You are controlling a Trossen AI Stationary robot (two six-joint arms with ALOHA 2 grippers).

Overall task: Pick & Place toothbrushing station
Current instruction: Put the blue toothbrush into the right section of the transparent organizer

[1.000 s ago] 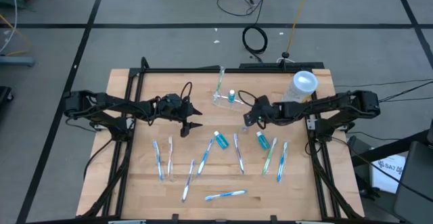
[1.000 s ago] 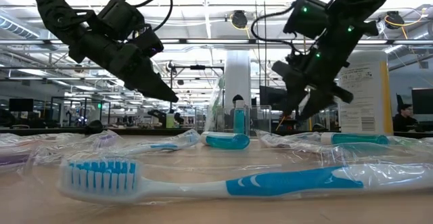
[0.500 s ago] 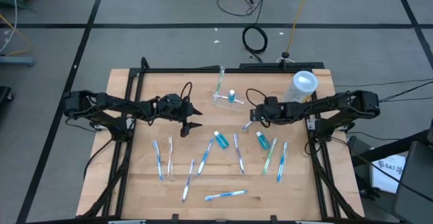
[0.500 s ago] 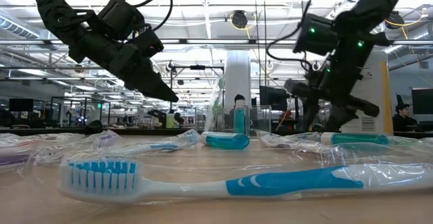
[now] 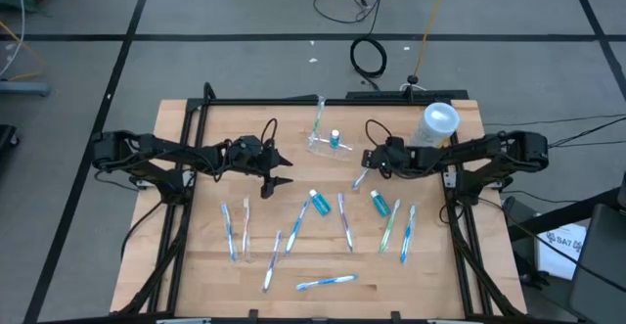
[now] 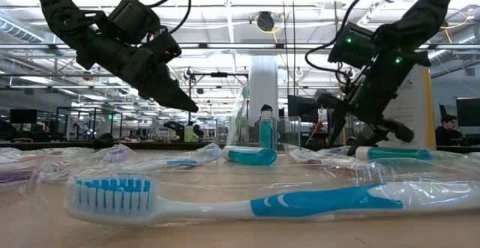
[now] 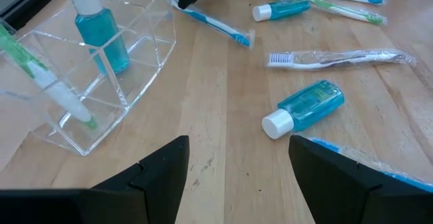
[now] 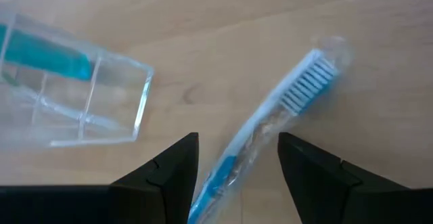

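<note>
The toothbrushing station [image 5: 328,144] is a clear plastic holder standing at the table's far middle. It holds a green toothbrush and an upright blue bottle, and it also shows in the left wrist view [image 7: 95,75] and the right wrist view [image 8: 74,99]. My right gripper [image 5: 367,164] is open just right of it, low over the table. A wrapped blue-and-white toothbrush [image 8: 270,126] lies on the wood between its fingers; I cannot tell if they touch it. My left gripper [image 5: 284,170] is open and empty, raised to the left of the station.
A whitish cylinder with a round white top [image 5: 437,126] stands at the far right. Two blue bottles [image 5: 318,204] [image 5: 380,203] and several wrapped toothbrushes [image 5: 328,282] lie scattered over the near half. A black frame edges the table.
My right gripper has drawn back toward the table's right edge and gone down a little, uncovering the wrapped toothbrush beside the station. My left gripper has kept still.
</note>
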